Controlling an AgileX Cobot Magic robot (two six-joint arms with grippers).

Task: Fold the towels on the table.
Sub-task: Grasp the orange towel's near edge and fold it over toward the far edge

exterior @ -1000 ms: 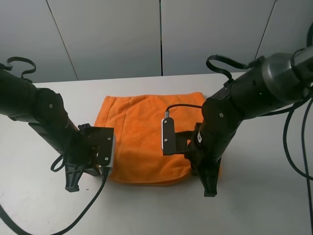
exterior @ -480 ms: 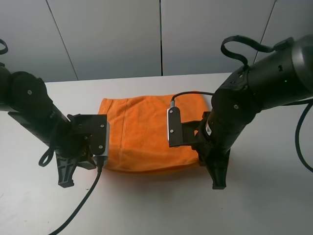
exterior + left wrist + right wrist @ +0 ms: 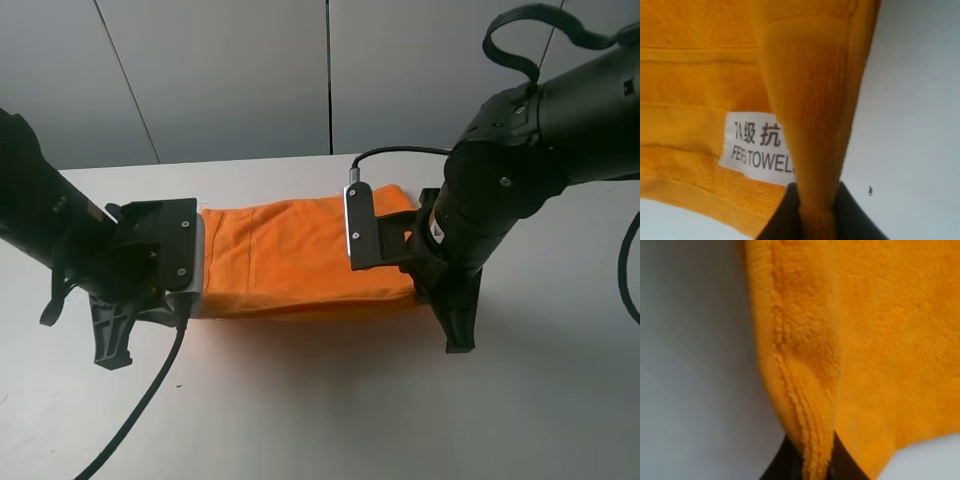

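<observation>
Orange towel (image 3: 290,255) at mid white table (image 3: 320,410), its near edge raised off the surface and hanging between the two arms. Left tool (image 3: 816,220) is clamped tight on a bunched corner fold — white printed label (image 3: 757,150) just beside the pinch. Right tool (image 3: 812,465) is clamped tight on the opposite corner's thick hemmed edge.

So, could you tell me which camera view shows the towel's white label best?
The left wrist view: the label is close up, its black print readable, partly behind the fold pinched by the left gripper. The exterior high view shows the towel but no label; the right wrist view shows only orange pile.
</observation>
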